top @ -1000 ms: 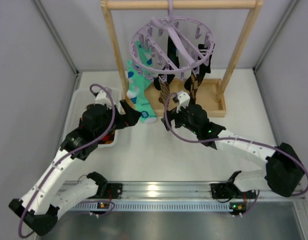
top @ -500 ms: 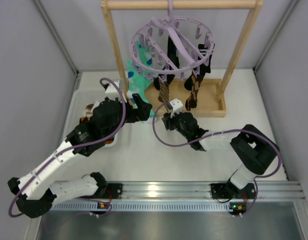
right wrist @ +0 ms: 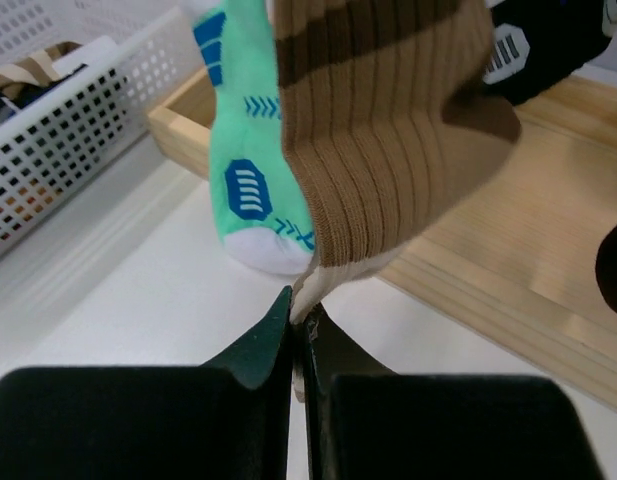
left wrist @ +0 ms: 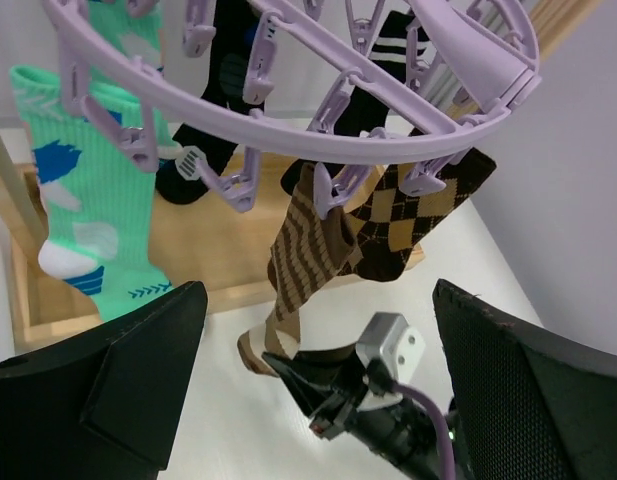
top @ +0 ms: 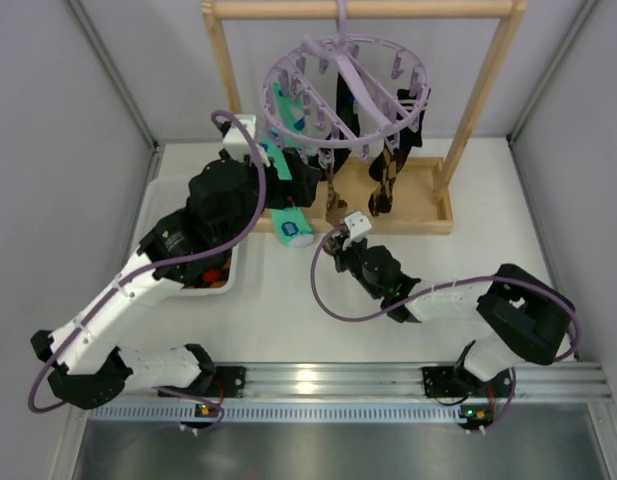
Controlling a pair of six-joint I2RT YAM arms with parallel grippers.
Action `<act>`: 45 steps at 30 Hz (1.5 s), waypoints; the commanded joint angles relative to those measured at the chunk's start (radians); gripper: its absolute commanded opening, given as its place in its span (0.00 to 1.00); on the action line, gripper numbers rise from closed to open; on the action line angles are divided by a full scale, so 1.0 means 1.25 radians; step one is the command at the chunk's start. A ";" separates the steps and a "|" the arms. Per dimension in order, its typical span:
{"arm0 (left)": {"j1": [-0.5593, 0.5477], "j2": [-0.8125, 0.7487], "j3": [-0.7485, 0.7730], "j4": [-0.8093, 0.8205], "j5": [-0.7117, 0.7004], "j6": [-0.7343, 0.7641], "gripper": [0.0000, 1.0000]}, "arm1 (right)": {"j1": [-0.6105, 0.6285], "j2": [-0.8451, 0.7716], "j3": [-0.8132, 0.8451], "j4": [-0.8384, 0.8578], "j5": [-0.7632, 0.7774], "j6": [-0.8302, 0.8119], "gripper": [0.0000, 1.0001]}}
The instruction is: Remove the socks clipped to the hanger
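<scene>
The lilac ring hanger (top: 348,95) hangs from the wooden frame, with socks clipped to its pegs (left wrist: 238,185). A mint-green sock (left wrist: 83,200) hangs at the left, black socks (left wrist: 218,140) at the back and a brown diamond-patterned sock (left wrist: 413,215) at the right. My right gripper (right wrist: 300,310) is shut on the pale toe of a brown striped sock (right wrist: 388,150) that is still clipped above. It sits low over the table (top: 338,245). My left gripper (left wrist: 318,295) is open just below the ring's front, its fingers (left wrist: 108,390) spread wide and holding nothing.
A white mesh basket (right wrist: 58,110) with some items stands at the left (top: 158,215). The wooden frame's posts (top: 478,100) and its base tray (top: 423,205) lie behind the socks. Grey walls close both sides.
My right gripper has shut on the striped sock's toe. My left arm has risen and reached toward the hanger, still open.
</scene>
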 commanded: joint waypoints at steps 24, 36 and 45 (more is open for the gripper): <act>-0.127 0.279 0.191 0.012 -0.342 0.213 0.92 | 0.186 -0.096 -0.005 -0.005 0.116 0.049 0.00; -0.044 0.287 0.164 0.092 -0.205 0.208 0.84 | 0.196 -0.105 -0.034 0.042 0.016 0.043 0.00; -0.029 0.294 0.149 0.133 -0.148 0.201 0.67 | 0.203 -0.087 -0.020 0.039 0.010 0.044 0.00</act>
